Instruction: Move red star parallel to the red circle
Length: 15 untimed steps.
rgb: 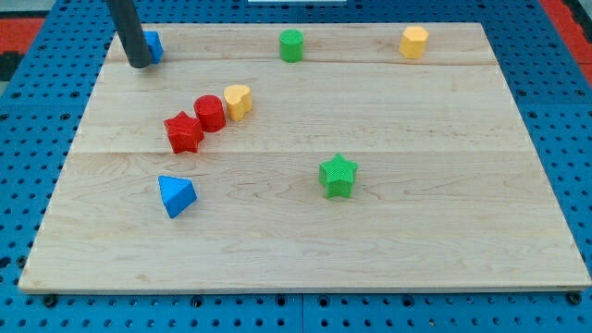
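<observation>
The red star (184, 132) lies on the wooden board at the left of middle. The red circle (210, 112) sits just up and right of it, touching or nearly touching. A yellow heart (238, 100) lies against the circle's upper right, so the three form a diagonal row. My tip (140, 63) rests at the board's top left corner, well above and left of the red star, right beside a blue block (154, 45) that the rod partly hides.
A blue triangle (176, 195) lies below the red star. A green star (338, 176) sits right of centre. A green cylinder (291, 44) and a yellow hexagon (413, 42) stand along the top edge. The board (444, 231) lies on a blue pegboard.
</observation>
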Available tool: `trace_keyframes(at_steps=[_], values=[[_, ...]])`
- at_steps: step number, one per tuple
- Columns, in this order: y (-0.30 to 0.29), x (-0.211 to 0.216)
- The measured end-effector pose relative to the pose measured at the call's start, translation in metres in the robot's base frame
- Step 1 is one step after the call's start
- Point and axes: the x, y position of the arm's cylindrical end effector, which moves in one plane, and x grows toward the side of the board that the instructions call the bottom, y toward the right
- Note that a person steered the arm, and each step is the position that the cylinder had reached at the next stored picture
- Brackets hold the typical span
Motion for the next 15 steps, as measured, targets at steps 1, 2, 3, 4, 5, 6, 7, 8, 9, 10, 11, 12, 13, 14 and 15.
trace_keyframes(at_steps=[1,2,3,4,5,6,7,8,9,10,11,12,13,14,15], values=[[0.000,0.000],[0.001,0.000],[0.008,0.004],[0.044,0.040],[0.083,0.072],[0.173,0.085],[0.178,0.089],[0.182,0.086],[0.207,0.086],[0.208,0.079],[0.190,0.069],[0.182,0.065],[0.188,0.071],[0.186,0.143],[0.154,0.187]])
